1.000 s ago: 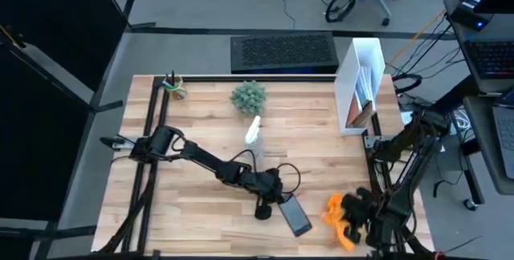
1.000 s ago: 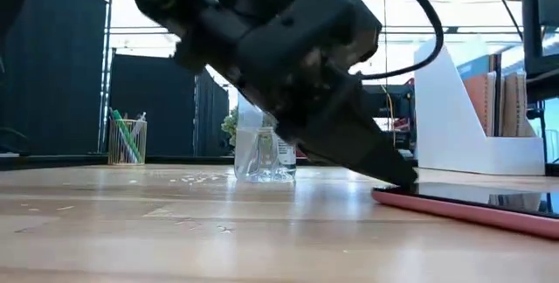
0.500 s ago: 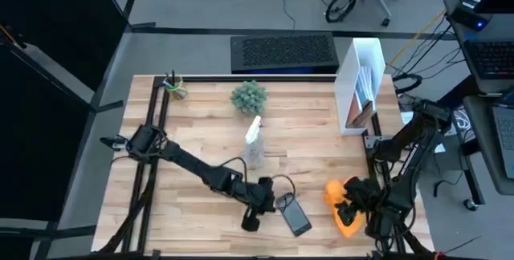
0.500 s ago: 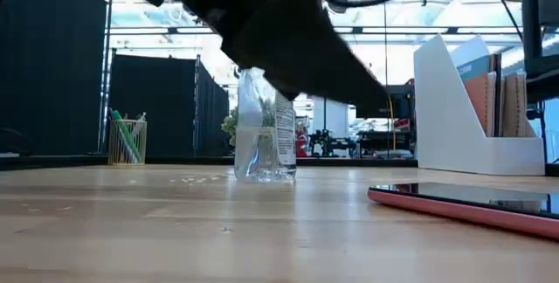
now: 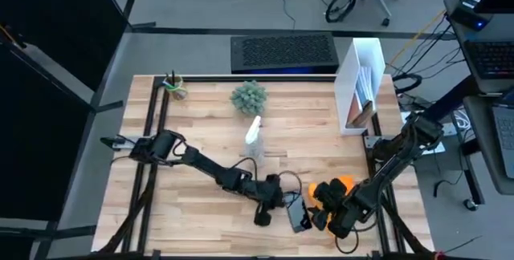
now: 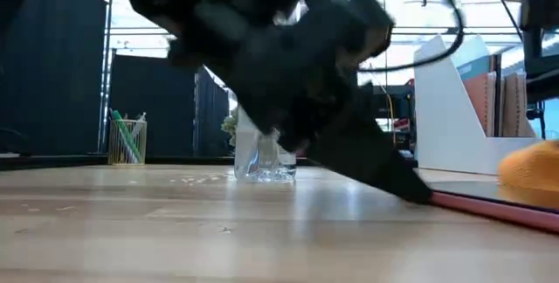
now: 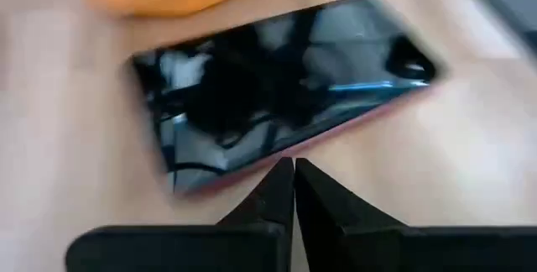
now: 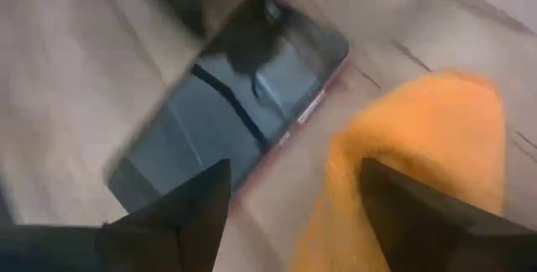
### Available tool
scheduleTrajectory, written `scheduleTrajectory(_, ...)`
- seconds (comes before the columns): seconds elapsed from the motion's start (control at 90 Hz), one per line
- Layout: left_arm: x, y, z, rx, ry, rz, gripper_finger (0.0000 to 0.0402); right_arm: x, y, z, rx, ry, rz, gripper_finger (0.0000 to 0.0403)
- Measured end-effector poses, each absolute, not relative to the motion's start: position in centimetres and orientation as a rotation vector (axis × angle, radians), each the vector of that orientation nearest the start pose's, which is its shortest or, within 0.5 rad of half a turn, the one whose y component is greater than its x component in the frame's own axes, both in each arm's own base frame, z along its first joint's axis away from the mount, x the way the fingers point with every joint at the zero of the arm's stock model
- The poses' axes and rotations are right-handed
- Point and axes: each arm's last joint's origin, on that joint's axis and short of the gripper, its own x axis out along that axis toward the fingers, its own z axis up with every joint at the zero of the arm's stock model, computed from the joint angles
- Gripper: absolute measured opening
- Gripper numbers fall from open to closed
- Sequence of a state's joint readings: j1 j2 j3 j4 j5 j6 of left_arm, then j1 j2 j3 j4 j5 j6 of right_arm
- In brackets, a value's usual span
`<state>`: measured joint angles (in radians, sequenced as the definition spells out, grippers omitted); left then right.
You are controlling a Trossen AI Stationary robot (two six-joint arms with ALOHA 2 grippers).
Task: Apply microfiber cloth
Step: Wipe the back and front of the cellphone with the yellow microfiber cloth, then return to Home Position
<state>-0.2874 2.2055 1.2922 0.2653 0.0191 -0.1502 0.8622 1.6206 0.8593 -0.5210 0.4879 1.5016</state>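
The dark phone (image 5: pixel 299 218) in a red case lies flat near the table's near edge, right of the middle. My left gripper (image 7: pixel 294 164) is shut, with its tips down at the phone's left long edge. The bright orange microfiber cloth (image 5: pixel 336 188) lies bunched on the table just right of the phone; the low view shows it (image 6: pixel 533 171) past the phone's end. My right gripper (image 8: pixel 294 171) hangs open over the cloth's near part, and the cloth (image 8: pixel 428 129) fills one side of the gap between its fingers. My left gripper touches the phone's long red edge (image 7: pixel 267 171) with the tips of its shut fingers, slanting down from the table's left. The phone stays flat on the table. My right gripper is open over the cloth from above. The cloth's bunched edge (image 8: pixel 357 196) lies against the inner side of one finger (image 8: pixel 403 213). The other finger stands apart from the cloth. The cloth rests on the table.
A clear spray bottle (image 5: pixel 254 140) stands at mid-table behind the phone. Farther back are a small plant (image 5: pixel 248 96), a pen cup (image 5: pixel 174 87) at the far left and a white file holder (image 5: pixel 361 83) at the far right. Bare wood lies left of the left arm.
My left gripper rose off the phone and has come back down to its edge. My right gripper has gone toward the table's left, and the cloth has come along with it, a little closer to the phone.
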Motion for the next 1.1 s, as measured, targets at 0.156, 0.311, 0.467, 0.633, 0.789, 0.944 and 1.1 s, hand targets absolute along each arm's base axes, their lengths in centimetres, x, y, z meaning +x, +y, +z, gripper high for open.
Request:
scheduleTrajectory(0.156, 43.7, -10.9, 10.1, -0.07, 0.661, -0.196, 0.0, 18.8, 20.2, 15.3, 0.536, 0.95, -0.453, 0.0242)
scheduleTrajectory(0.311, 43.5, -10.9, 10.8, -0.097, 0.68, -0.202, 0.0, 18.5, 20.1, 16.3, 0.547, 0.962, -0.407, 0.0242)
scheduleTrajectory(0.467, 42.0, -12.1, 15.9, -0.067, 0.664, -0.24, 0.0, 17.5, 19.2, 19.4, 0.545, 0.964, -0.296, 0.0242)
scheduleTrajectory(0.633, 38.9, -12.9, 21.5, 0.055, 0.669, -0.186, 0.0, 15.8, 17.0, 21.9, 0.445, 1.02, -0.243, 0.0242)
scheduleTrajectory(0.789, 35.7, -12.2, 25.6, 0.122, 0.664, -0.163, 0.0, 15.7, 13.8, 23.7, 0.277, 0.917, -0.305, 0.0235)
scheduleTrajectory(0.944, 31.8, -10.0, 26.0, 0.112, 0.681, -0.165, 0.0, 16.8, 10.6, 25.8, 0.134, 0.786, -0.278, 0.0157)
scheduleTrajectory(1.1, 27.2, -7.3, 25.1, 0.047, 0.573, -0.121, 0.0, 16.9, 7.0, 26.5, 0.112, 0.635, -0.165, 0.0037)
